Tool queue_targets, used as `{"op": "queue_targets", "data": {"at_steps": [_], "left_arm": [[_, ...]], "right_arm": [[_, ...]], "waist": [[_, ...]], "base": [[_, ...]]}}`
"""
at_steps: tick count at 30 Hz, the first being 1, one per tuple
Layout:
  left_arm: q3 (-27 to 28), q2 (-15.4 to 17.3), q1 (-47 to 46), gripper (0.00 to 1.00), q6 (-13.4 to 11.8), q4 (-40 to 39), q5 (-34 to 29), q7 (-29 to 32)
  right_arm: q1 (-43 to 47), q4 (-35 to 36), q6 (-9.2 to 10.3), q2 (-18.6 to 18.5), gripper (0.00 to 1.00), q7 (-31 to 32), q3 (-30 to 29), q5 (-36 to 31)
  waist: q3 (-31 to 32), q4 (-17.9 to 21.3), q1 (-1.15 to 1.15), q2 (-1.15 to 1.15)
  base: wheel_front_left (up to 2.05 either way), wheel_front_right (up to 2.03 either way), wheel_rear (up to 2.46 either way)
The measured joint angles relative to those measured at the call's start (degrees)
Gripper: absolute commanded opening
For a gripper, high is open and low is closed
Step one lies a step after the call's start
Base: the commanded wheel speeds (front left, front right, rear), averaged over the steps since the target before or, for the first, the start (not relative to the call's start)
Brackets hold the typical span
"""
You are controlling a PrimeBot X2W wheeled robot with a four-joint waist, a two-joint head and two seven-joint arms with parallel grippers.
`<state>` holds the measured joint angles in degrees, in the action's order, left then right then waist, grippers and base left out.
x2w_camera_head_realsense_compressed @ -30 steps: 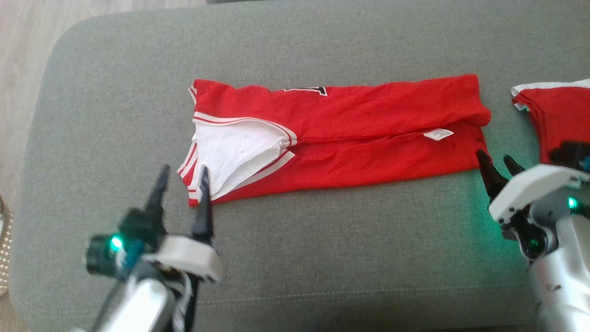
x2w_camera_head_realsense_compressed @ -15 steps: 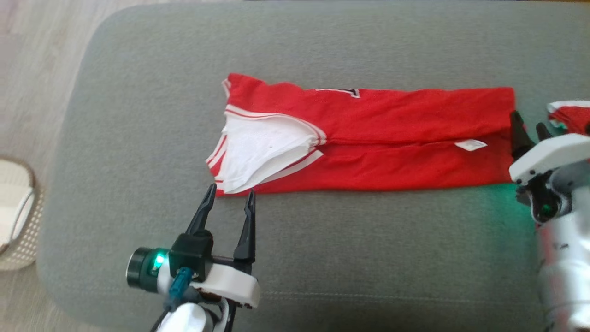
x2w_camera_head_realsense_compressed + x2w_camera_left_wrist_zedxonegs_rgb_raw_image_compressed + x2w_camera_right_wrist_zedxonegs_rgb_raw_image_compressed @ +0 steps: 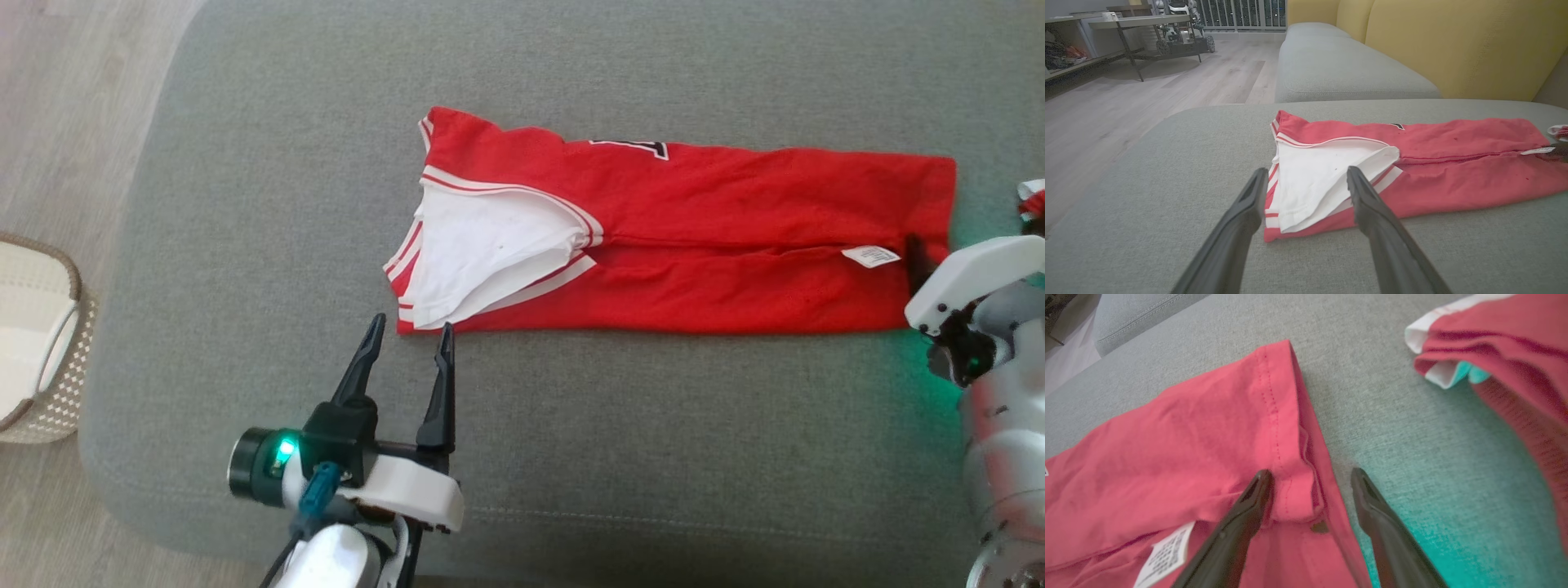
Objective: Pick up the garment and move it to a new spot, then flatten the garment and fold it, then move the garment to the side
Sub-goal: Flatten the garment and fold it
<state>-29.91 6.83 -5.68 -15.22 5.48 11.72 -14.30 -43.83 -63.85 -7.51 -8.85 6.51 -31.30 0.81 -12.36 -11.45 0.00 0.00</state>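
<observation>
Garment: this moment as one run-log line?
garment: long folded strip on cushion | left gripper: open, by white-trim corner | right gripper: open, straddling hem edge | held: nothing

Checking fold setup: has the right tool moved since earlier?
Yes. Against the label on the garment, the right tool advanced from the near corner to straddle the hem.

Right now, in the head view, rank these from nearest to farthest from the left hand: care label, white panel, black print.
1. White panel, just ahead of the left hand.
2. Black print, on the garment's far edge.
3. Care label, at the right end.
</observation>
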Motion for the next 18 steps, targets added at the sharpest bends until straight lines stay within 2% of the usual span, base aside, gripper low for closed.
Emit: {"op": "queue_targets", "data": {"at_steps": [1,2,3,4,6,7,18], "left_arm": [[0.1,-0.2,0.0,1.0,0.2,0.1,-0.2,0.0],[0.3,-0.4,0.0,1.0,0.5,0.2,-0.5,0.0],[0.5,-0.5,0.0,1.0,0.7,0.2,-0.6,0.0],[0.7,-0.5,0.0,1.0,0.8,0.3,-0.6,0.0],[1.0,-0.7,0.0,1.0,1.1,0.4,-1.2,0.0],[1.1,-0.8,0.0,1.0,1.2,0.4,-1.5,0.0],[3.6,-1.4,0.7,1.0,1.6,0.4,-3.2,0.0]], "right_arm": [[-0.3,-0.5,0.0,0.2,1.0,0.5,-0.3,-0.4],[-0.4,-0.9,0.0,0.2,0.93,0.8,-0.7,-0.5],[-0.6,-1.3,0.0,0.2,0.82,1.1,-1.0,-0.9],[-0.7,-1.6,0.0,0.2,0.64,1.6,-1.3,-1.2],[-1.1,-2.5,0.0,0.3,0.11,2.7,-1.4,-1.7],[-1.3,-2.9,-0.01,0.5,0.0,2.8,-1.4,-1.8],[-1.5,-2.6,0.0,0.3,0.0,-1.0,2.6,-3.3]], "waist": [[0.1,0.2,0.0,0.0],[0.2,0.3,0.0,0.0],[0.3,0.4,0.0,0.0],[0.4,0.5,0.0,0.0],[0.5,0.6,0.0,0.0],[0.6,0.6,0.0,0.0],[2.0,2.4,0.0,0.0]], "base": [[0.0,0.0,0.0],[0.0,0.0,0.0],[0.0,0.0,0.0],[0.0,0.0,0.0],[0.0,0.0,0.0],[0.0,0.0,0.0],[0.0,0.0,0.0]]}}
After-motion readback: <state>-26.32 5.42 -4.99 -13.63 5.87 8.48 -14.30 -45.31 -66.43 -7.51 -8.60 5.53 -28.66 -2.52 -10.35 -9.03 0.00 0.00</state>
